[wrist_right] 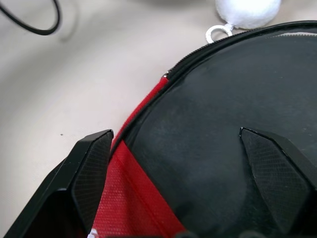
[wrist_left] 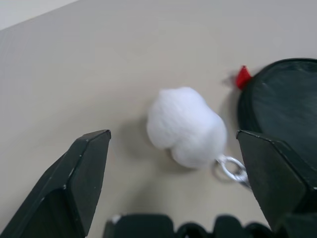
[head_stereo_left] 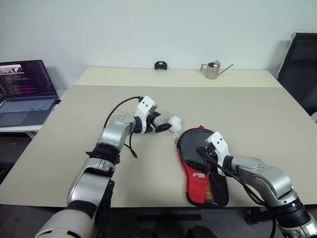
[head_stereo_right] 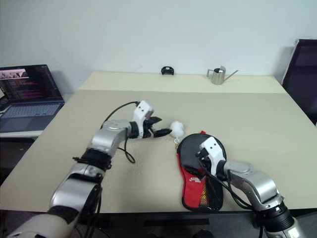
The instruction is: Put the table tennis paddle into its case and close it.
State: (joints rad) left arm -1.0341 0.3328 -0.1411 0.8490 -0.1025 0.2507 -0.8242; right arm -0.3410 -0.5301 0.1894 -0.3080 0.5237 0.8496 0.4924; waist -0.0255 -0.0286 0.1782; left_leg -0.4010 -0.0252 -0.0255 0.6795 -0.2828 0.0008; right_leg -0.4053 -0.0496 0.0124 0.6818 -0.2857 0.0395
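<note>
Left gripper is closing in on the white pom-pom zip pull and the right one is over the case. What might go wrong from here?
The pom-pom is soft and round, so the open left gripper may squash it or slip off without moving the zip. The open right gripper hovers over the case without pinning it, so a pull could drag the whole case across the table.

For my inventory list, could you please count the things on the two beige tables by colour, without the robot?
Black and red: 1, the case
White: 1, the fluffy pompom
Silver: 1, the metal watering can
Black: 1, the small black object
Total: 4
</note>
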